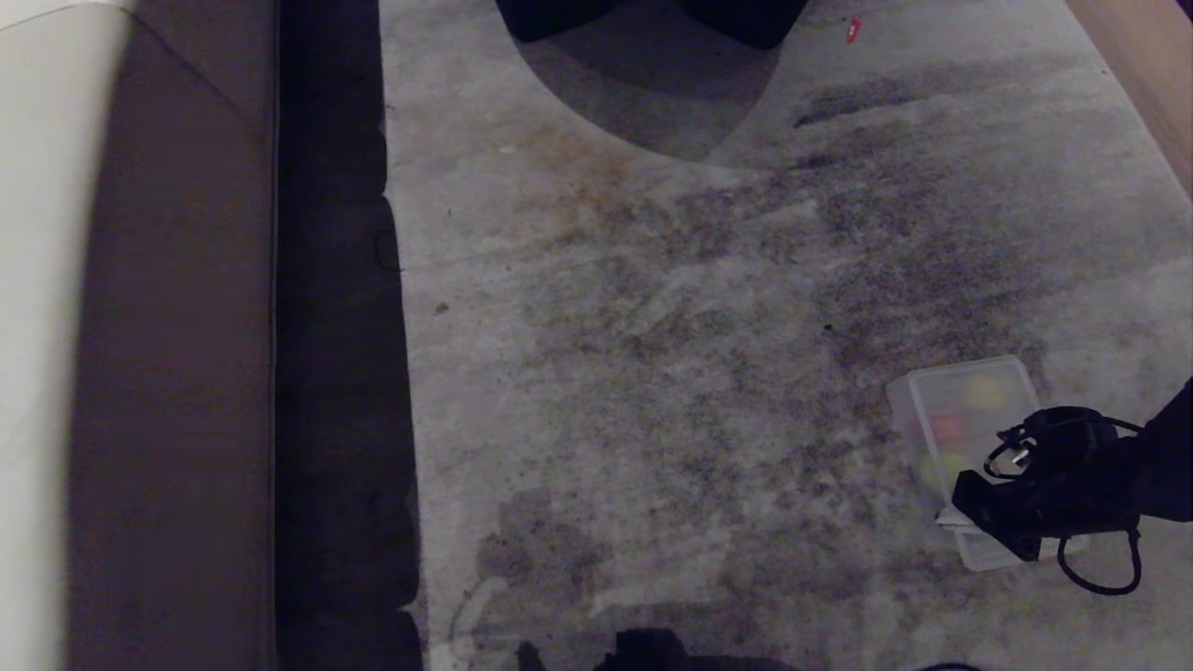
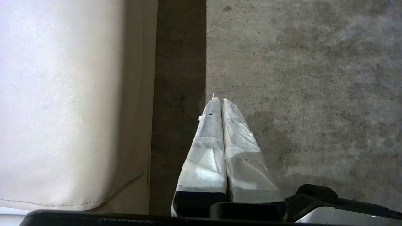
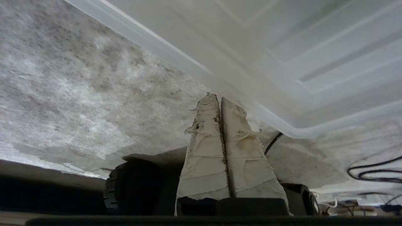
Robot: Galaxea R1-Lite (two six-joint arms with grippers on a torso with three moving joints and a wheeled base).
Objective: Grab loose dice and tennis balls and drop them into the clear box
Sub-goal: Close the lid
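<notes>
Taped right gripper (image 3: 220, 98) fingers pressed together meet the clear box (image 1: 960, 419), whose long axis runs away from the robot.

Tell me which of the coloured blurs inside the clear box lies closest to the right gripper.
The yellow-green blur, at the end of the clear box beside the right gripper. The red blur sits mid-box; the yellow one lies at the far end.

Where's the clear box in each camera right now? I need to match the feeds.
Head view: clear box at lower right on the carpet, near end hidden behind the right gripper.
Left wrist view: not in it.
Right wrist view: its lidded top fills the upper right, beyond the shut fingertips.
Shared landmark: the mottled grey carpet.
</notes>
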